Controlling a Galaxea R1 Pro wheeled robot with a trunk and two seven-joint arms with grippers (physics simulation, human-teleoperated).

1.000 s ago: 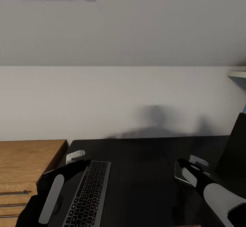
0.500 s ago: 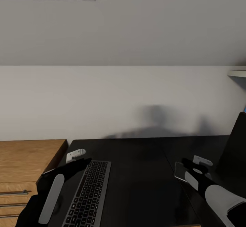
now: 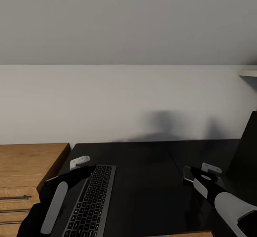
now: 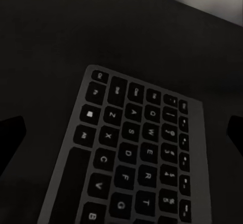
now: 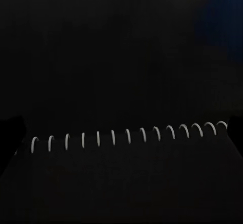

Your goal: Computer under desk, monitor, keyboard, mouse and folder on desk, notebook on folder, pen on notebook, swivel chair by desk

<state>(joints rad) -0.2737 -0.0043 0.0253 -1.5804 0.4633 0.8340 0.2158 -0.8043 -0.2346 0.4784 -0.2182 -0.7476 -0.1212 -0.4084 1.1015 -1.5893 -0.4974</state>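
The black keyboard [image 3: 93, 199] with its grey rim lies lengthwise on the left part of the black desk [image 3: 142, 180]. My left gripper [image 3: 82, 167] hovers over its far left end. In the left wrist view the keyboard [image 4: 136, 153] sits between the wide-apart fingers of that gripper [image 4: 121, 133], which is open. My right gripper [image 3: 201, 172] stands open at a small dark notebook [image 3: 186, 174] on the desk's right part. Its white spiral binding crosses the right wrist view on the notebook [image 5: 121, 183], spanning the gripper [image 5: 121, 127]. The monitor [image 3: 246, 155] stands at the right edge.
A light wooden drawer unit [image 3: 32, 158] adjoins the desk on the left. A white wall rises right behind the desk, with a pale shelf [image 3: 250, 72] high on the right. The desk's middle is bare black top.
The whole view has shifted slightly, so the camera moved. My right gripper has edged a little to the right, near the notebook. The keyboard and left arm have kept their places.
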